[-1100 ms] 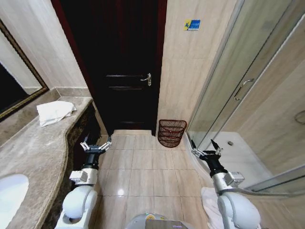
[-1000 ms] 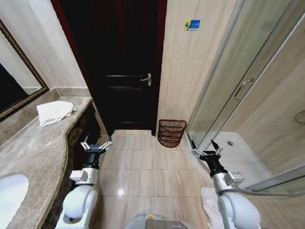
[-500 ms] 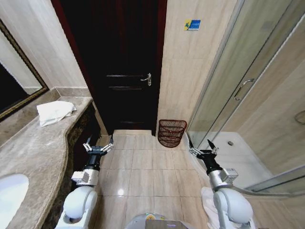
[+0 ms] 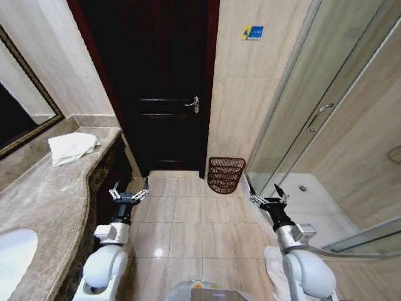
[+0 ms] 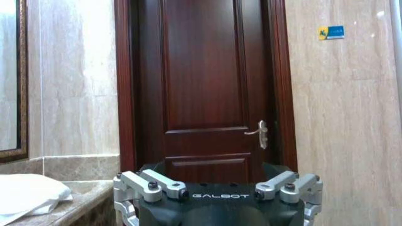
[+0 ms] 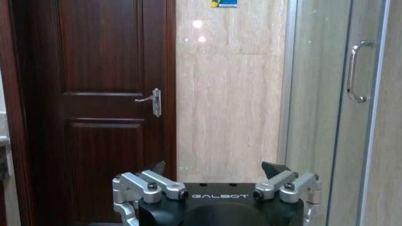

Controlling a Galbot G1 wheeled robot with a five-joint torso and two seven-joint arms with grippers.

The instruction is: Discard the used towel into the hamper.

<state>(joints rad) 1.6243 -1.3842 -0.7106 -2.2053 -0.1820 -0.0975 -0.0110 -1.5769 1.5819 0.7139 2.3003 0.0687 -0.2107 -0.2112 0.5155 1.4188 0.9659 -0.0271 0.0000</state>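
the small round dark reddish-brown wire hamper [image 4: 226, 174] stood on the beige floor tiles at the foot of the pale stone wall, just right of the dark wooden door [image 4: 160, 81] and left of the glass shower enclosure [image 4: 313, 119]. a crumpled white towel [image 4: 72, 148] lay on the veined marble counter [image 4: 50, 207], near the far end, on the robot's left, well apart from the hamper.

head view: left gripper [image 4: 128, 192] hung low over the floor beside the counter front, fingers spread apart, nothing between them. right gripper [image 4: 268, 197] hung near the shower threshold, fingers likewise spread and empty. both pointed toward the door, neither touching the towel or the hamper.

left wrist view: the towel's edge [image 5: 28, 197] on the counter corner, the door with its metal lever handle [image 5: 259, 133], and a blue-and-yellow wall sticker [image 5: 331, 32]; hamper out of frame here.

right wrist view: the door, the shower door's metal pull handle [image 6: 355, 70], the two dark fingertips [image 6: 274, 169] apart
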